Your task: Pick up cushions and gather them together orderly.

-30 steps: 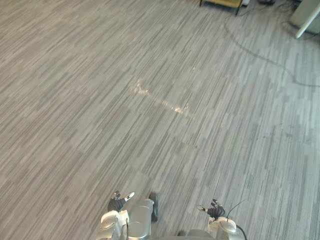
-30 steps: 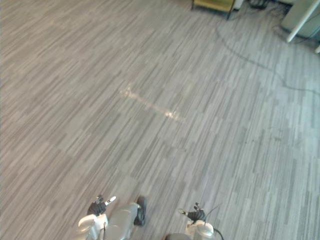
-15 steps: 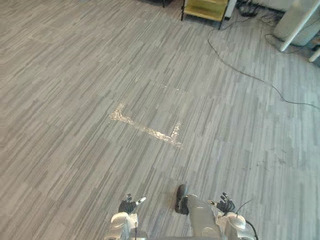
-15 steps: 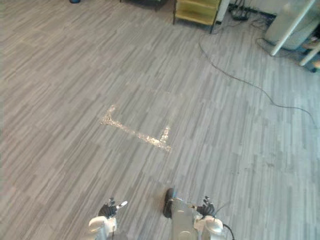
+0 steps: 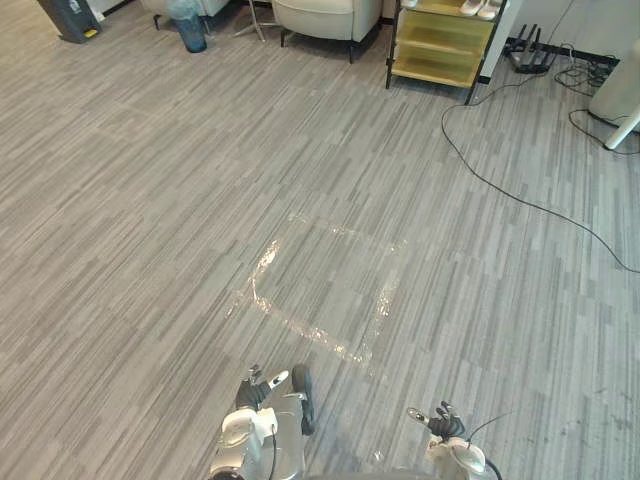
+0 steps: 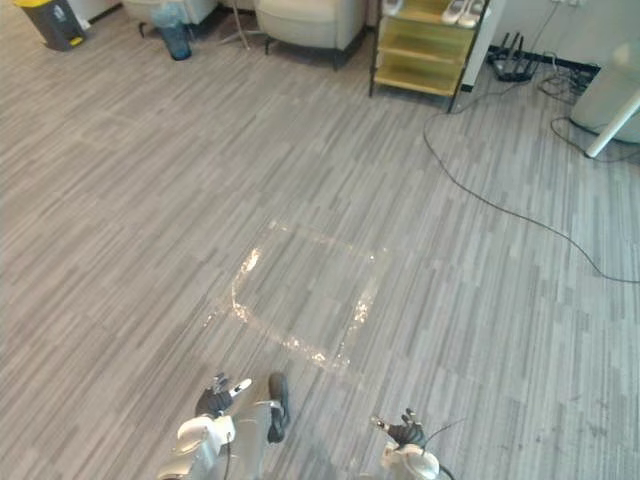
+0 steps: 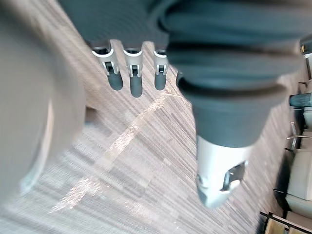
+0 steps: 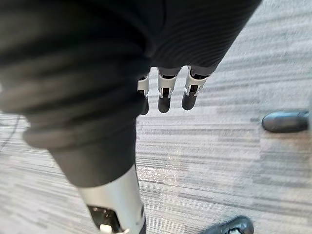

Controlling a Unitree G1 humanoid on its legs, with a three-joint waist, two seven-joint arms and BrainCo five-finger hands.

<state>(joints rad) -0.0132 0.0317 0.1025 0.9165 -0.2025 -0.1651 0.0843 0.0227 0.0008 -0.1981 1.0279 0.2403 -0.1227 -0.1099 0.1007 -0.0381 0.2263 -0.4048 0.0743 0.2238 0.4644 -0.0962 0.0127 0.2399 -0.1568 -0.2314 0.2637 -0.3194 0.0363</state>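
Observation:
My left hand (image 5: 255, 388) hangs low at the bottom of the eye views, fingers relaxed and open, holding nothing. Its straight fingers (image 7: 129, 73) and thumb (image 7: 219, 175) hang over bare striped floor. My right hand (image 5: 440, 422) hangs low to the right, also open and empty, with its fingers (image 8: 165, 92) straight above the floor. A cream armchair (image 5: 325, 15) with a padded seat stands at the far edge of the room.
A square of shiny tape (image 5: 325, 290) marks the grey floor just ahead. At the far end are a yellow shelf unit (image 5: 440, 45), a blue bin (image 5: 187, 20) and a dark bin (image 5: 68, 18). A black cable (image 5: 520, 200) crosses the floor towards a white leg (image 5: 625, 115).
The camera has swung, so the whole picture shifted: the armchair and bins came into view and the tape mark now shows as a full square. Both hands stay low and open.

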